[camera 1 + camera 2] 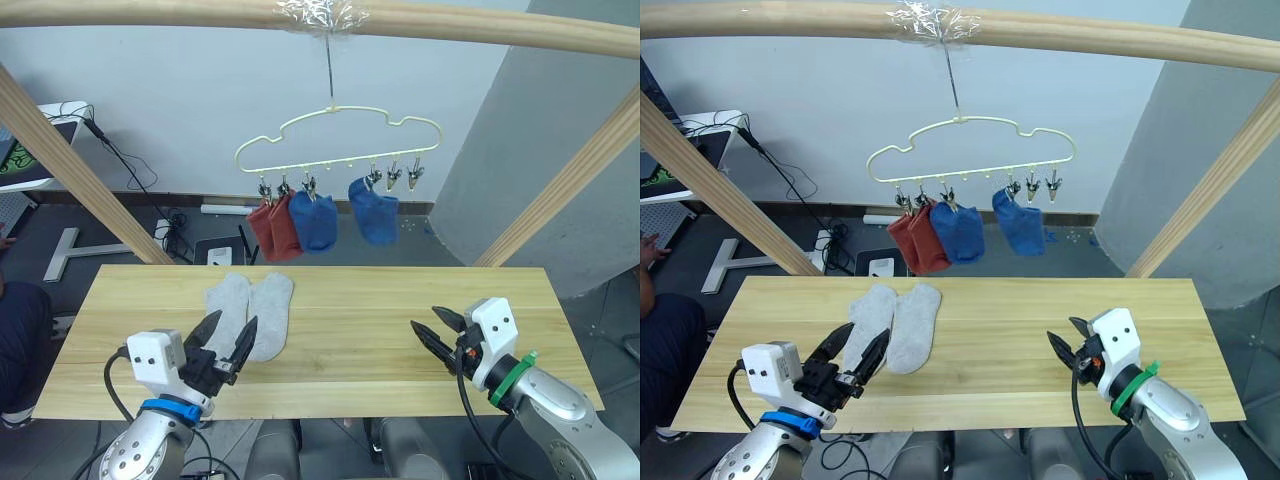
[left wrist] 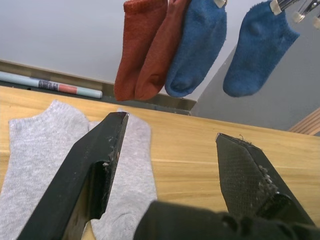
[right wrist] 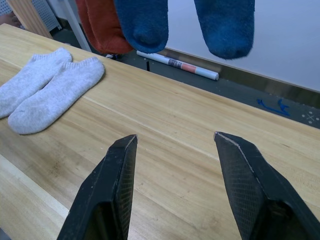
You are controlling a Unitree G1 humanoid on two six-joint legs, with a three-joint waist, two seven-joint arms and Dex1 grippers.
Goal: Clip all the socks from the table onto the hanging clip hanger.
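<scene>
Two light grey socks [image 1: 252, 310] lie side by side on the pale wood table [image 1: 360, 330], left of its middle. The pale yellow clip hanger [image 1: 338, 140] hangs from a wooden pole above the far edge. Two rust red socks [image 1: 275, 228] and two blue socks [image 1: 318, 222] [image 1: 376, 212] are clipped to it. My left gripper [image 1: 228, 338] is open, just over the near ends of the grey socks. My right gripper [image 1: 432, 332] is open above bare table at the right, holding nothing.
A slanted wooden post [image 1: 70, 165] stands at the table's far left and another [image 1: 565, 180] at the far right. Two free metal clips [image 1: 405, 175] hang at the hanger's right end. Cables and a power strip [image 1: 215, 255] lie on the floor behind.
</scene>
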